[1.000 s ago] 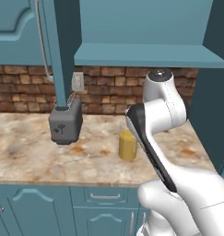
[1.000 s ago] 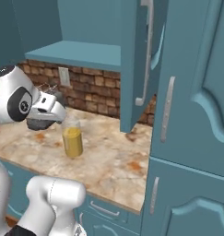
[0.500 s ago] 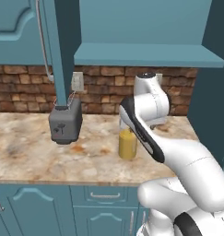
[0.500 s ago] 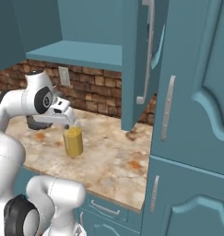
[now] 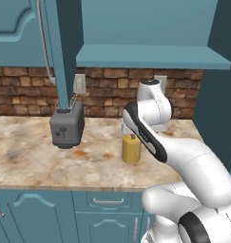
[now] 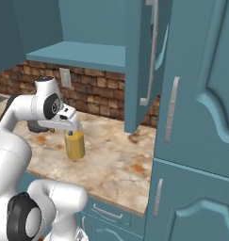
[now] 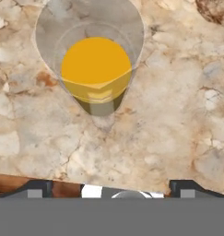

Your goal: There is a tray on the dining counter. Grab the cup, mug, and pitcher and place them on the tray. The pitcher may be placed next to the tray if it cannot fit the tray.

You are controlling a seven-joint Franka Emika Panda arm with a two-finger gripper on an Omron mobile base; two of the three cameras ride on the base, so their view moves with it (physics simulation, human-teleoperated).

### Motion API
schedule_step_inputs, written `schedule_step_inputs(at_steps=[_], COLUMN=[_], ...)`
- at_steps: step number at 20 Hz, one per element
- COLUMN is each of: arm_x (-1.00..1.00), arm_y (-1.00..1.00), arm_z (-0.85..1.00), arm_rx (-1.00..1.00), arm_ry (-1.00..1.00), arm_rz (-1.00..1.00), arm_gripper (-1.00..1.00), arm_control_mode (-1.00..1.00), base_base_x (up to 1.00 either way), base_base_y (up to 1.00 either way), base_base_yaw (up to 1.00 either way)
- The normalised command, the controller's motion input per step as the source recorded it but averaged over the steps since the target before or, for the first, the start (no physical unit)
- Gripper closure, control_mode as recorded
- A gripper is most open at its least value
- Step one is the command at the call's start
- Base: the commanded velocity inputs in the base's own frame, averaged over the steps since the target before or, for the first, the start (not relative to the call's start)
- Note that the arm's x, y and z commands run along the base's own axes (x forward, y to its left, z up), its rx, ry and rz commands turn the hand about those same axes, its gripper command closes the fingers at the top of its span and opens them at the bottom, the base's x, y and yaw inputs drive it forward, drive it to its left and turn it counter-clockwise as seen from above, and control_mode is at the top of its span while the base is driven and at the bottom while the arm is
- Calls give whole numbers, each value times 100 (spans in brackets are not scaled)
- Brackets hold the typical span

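Count of things on the desk
One pitcher (image 5: 131,150), one toaster (image 5: 67,126), and two wall outlets (image 5: 80,84) behind.

Bare table (image 5: 31,156) lies all around the pitcher (image 5: 131,149), so its sides are reachable. The toaster (image 5: 67,126) stands well apart to its left. Overhead, the shelf (image 5: 150,57) and an open cabinet door (image 6: 146,66) limit room.

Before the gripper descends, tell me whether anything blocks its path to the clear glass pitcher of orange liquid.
Nothing visible does. The open gripper hangs above the clear glass pitcher of orange liquid, with only bare marbled counter around it. The dark grey toaster stands well off to one side.
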Motion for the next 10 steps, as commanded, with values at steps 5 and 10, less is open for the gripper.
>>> schedule_step_inputs(at_steps=[5,10], arm_x=[0,6], arm_y=[0,0], arm_z=[-23,-3], arm_rx=[3,0], arm_ry=[-14,-16], arm_rz=[0,0], arm_gripper=[-100,-100], arm_control_mode=[-100,-100], base_base_x=[0,0], base_base_y=[0,0], base_base_yaw=[0,0])
